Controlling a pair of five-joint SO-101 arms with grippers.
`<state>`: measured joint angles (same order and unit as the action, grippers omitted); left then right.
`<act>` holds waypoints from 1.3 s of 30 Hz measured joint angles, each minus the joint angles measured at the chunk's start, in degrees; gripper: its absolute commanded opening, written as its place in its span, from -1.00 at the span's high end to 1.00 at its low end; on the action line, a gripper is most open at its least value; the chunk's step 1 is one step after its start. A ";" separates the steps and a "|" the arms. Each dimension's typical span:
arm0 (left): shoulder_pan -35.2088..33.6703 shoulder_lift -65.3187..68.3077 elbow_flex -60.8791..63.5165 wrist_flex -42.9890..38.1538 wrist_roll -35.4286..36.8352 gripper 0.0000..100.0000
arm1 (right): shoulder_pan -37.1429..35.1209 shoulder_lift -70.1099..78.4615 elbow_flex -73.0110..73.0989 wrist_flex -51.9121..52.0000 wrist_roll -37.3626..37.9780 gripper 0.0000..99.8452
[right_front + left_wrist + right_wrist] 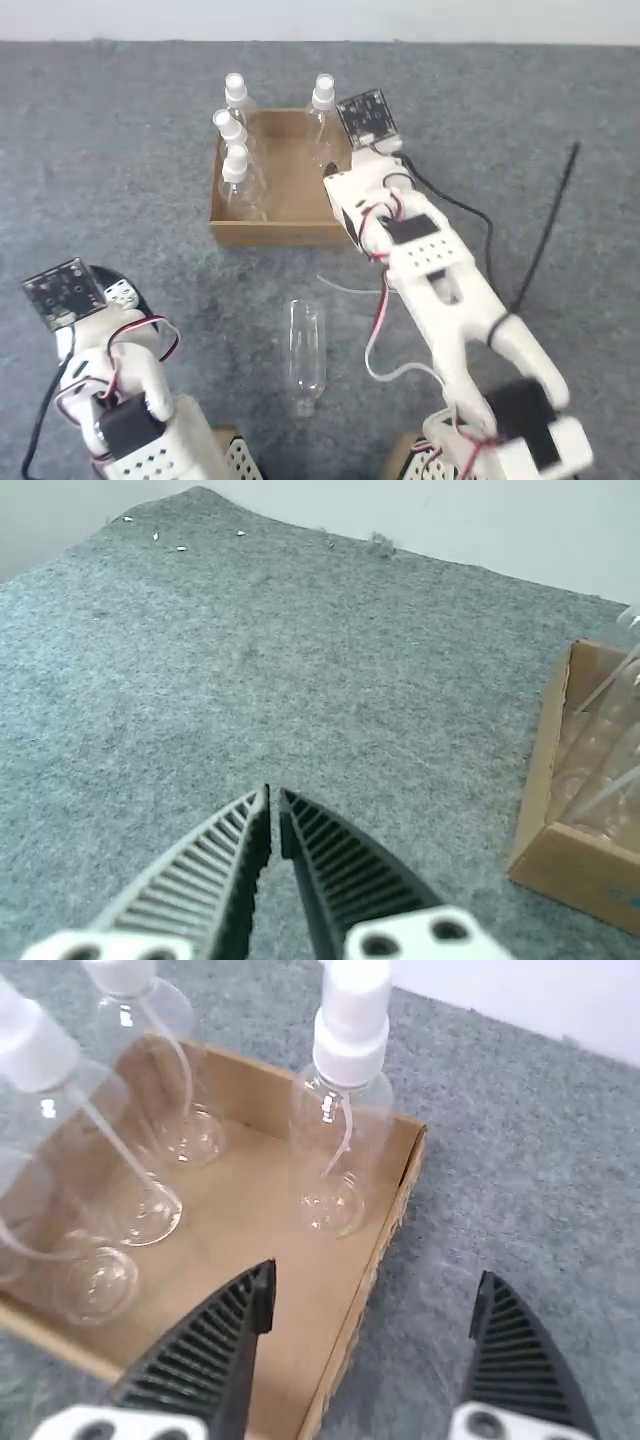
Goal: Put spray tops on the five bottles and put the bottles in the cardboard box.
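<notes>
One uncapped bottle (305,350) lies on the carpet (150,230) between the arms, its long axis in line with the cardboard box (270,232) and its neck pointing away from it. Four capped bottles (237,175) stand upright inside the box. The right gripper (375,1280) is spread wide over the box's edge; the left gripper (275,798) is clenched empty above the carpet

No words, numbers, labels or signs can be read anywhere. The left arm's dark square board (66,292), near left, and the right arm's dark square board (367,117), far beside the cardboard box (275,232), show pale specks, not letters.
</notes>
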<state>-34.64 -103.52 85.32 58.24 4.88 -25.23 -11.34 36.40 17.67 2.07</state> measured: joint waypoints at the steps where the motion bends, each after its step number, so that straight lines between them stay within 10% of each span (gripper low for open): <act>1: 0.00 0.00 0.00 0.00 0.00 0.98 | 0.00 -1.93 1.41 0.00 0.00 0.70; 25: 0.26 0.00 0.88 0.00 0.00 0.98 | -4.13 -38.95 17.14 25.76 0.18 0.98; 39: 6.86 0.00 0.88 0.00 -0.18 0.97 | -5.98 -65.23 41.23 19.16 0.18 0.97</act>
<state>-27.78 -103.52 86.20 58.24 4.70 -31.21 -76.57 77.63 36.84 2.24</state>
